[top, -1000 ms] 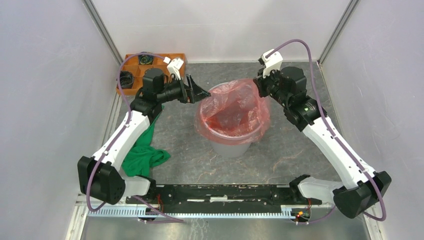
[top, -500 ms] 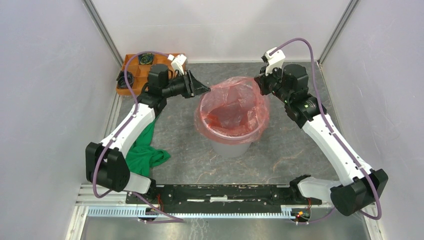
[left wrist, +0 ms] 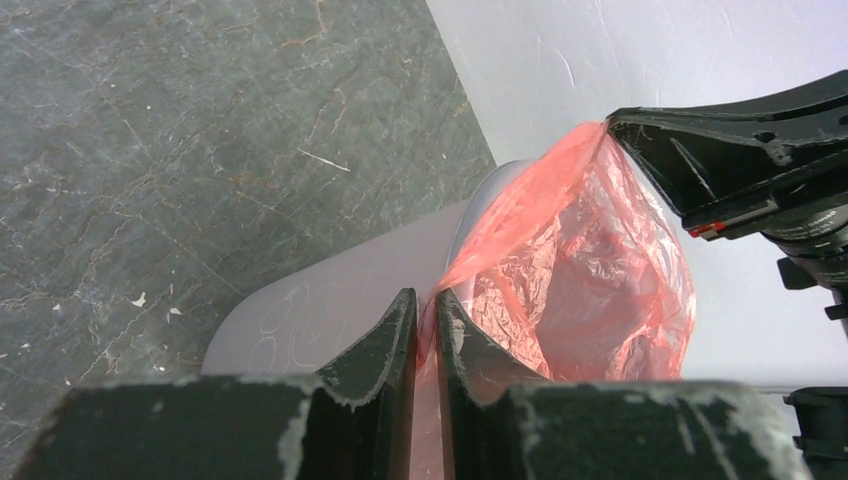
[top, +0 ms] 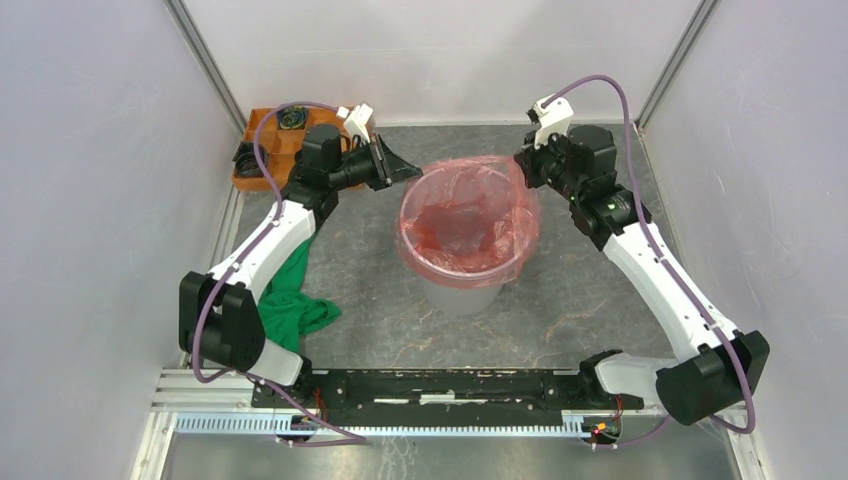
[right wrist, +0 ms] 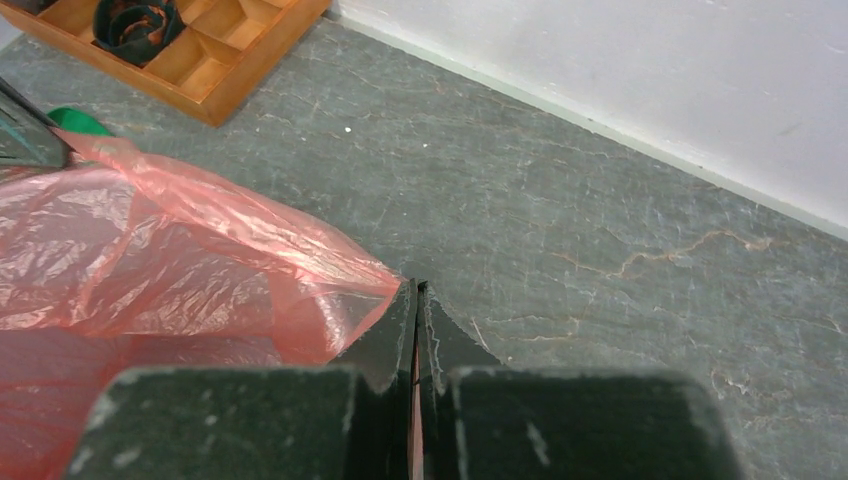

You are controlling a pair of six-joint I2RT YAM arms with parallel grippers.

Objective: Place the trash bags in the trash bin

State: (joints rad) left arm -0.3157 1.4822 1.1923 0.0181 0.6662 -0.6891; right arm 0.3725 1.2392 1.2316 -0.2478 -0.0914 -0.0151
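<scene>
The red-orange trash bag [top: 465,215] hangs inside the pale grey trash bin [top: 460,295], its mouth spread over the rim. My left gripper [top: 415,172] is at the bin's left rim. In the left wrist view it [left wrist: 427,295] is shut on the bag [left wrist: 590,270], with a strip of red film pinched between the fingers beside the bin wall [left wrist: 330,300]. My right gripper [top: 522,170] is at the right rim. It [right wrist: 417,285] is shut on the bag's [right wrist: 150,240] opposite edge, with a red sliver between the pads.
A brown wooden tray [top: 262,140] with small black rolls sits at the back left corner. A green cloth [top: 285,300] lies on the table under the left arm. Walls enclose the table at the left, right and back.
The left gripper has gone from wide open to shut on the bag's left edge. Both grippers have shifted slightly, and the bag's mouth now stands wider and rounder over the rim.
</scene>
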